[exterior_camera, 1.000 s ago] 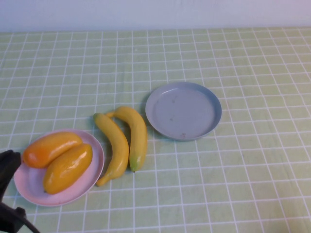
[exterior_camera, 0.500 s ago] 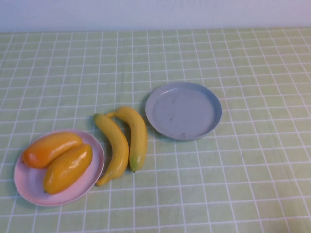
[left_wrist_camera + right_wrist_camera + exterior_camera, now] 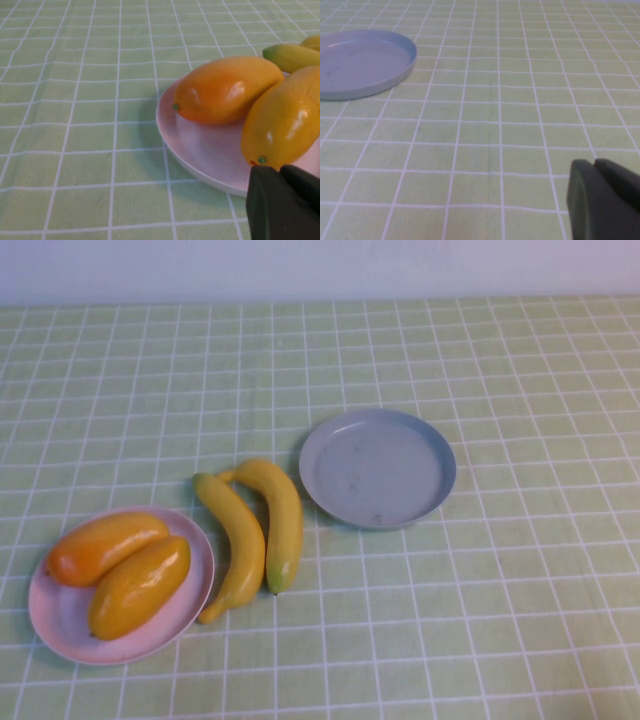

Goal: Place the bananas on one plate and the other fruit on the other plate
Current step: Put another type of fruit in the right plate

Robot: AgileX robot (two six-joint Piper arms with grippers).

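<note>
Two bananas (image 3: 238, 540) (image 3: 281, 515) lie side by side on the cloth between the plates. The grey-blue plate (image 3: 378, 468) is empty; it also shows in the right wrist view (image 3: 360, 62). Two orange-yellow mango-like fruits (image 3: 105, 545) (image 3: 140, 585) lie on the pink plate (image 3: 50, 625). Neither gripper shows in the high view. My left gripper (image 3: 281, 169) is shut and empty just in front of the pink plate (image 3: 200, 150), near one fruit (image 3: 285, 117); the other fruit (image 3: 227, 89) lies beyond. My right gripper (image 3: 596, 164) is shut and empty over bare cloth, well away from the grey-blue plate.
A green checked cloth (image 3: 520, 620) covers the table. A pale wall runs along the far edge. A banana's green tip (image 3: 290, 56) shows behind the pink plate in the left wrist view.
My left gripper, seen at the lower left edge of the high view one second ago, has drawn back out of that view. The fruit and plates have not moved.
</note>
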